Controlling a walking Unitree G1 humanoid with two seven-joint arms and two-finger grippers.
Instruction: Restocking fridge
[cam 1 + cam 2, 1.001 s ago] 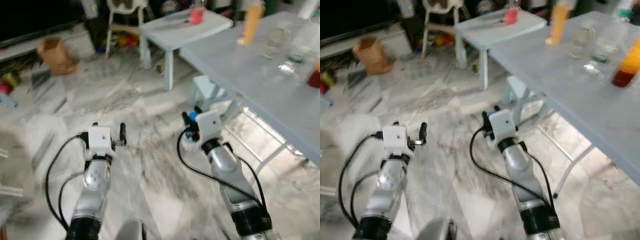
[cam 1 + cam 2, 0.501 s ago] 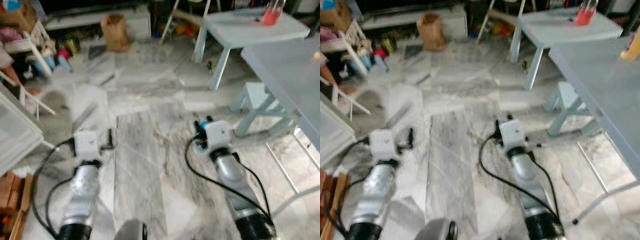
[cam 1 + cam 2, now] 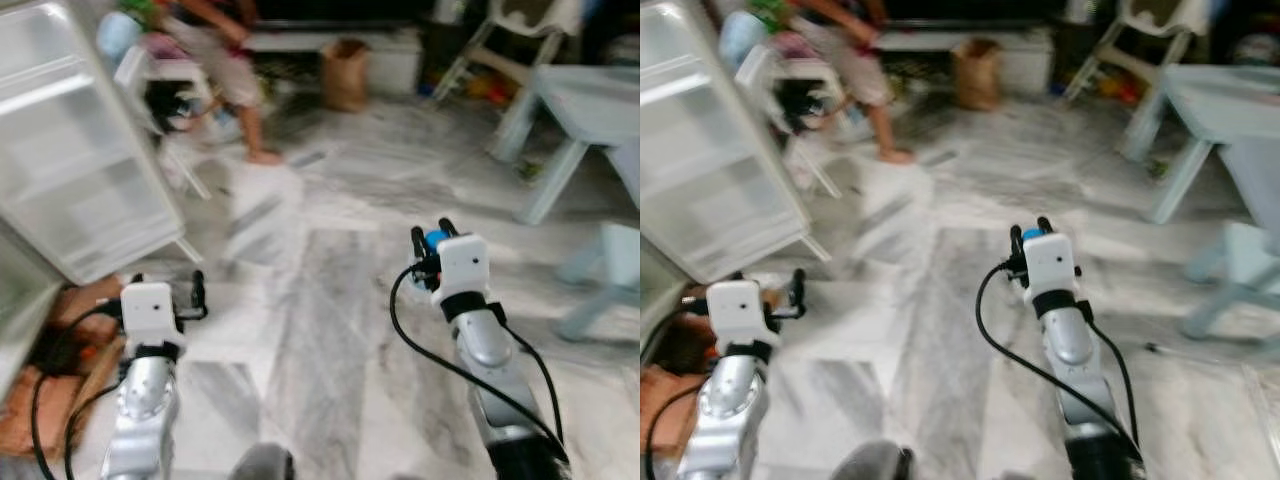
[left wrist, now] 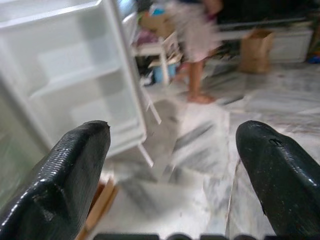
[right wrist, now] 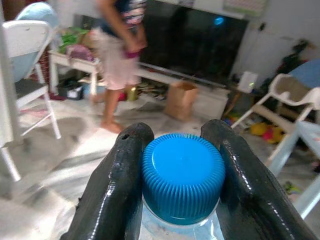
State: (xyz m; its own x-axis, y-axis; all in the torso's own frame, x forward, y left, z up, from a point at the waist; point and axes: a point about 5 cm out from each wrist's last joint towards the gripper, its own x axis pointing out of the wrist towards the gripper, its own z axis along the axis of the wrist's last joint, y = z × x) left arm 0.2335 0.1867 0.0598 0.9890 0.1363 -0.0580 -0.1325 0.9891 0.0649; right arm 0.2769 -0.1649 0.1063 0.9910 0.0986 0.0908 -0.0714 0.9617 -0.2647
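Observation:
My right gripper is held out over the marble floor, shut on the ribbed blue cap of a clear bottle. The cap sits squeezed between the two black fingers. My left gripper is held out at the same height to the left, open, with nothing between its fingers. The white fridge stands open at the left with bare shelves, just beyond the left gripper.
A person stands barefoot at the back near a white chair. A brown paper bag sits by a low TV bench. A pale blue table and stool stand at the right. Wooden boards lie by the fridge.
The whole view has swung to the left: the long table with bottles has slid out on the right, and the fridge and a person have come in. Both arms have moved further apart.

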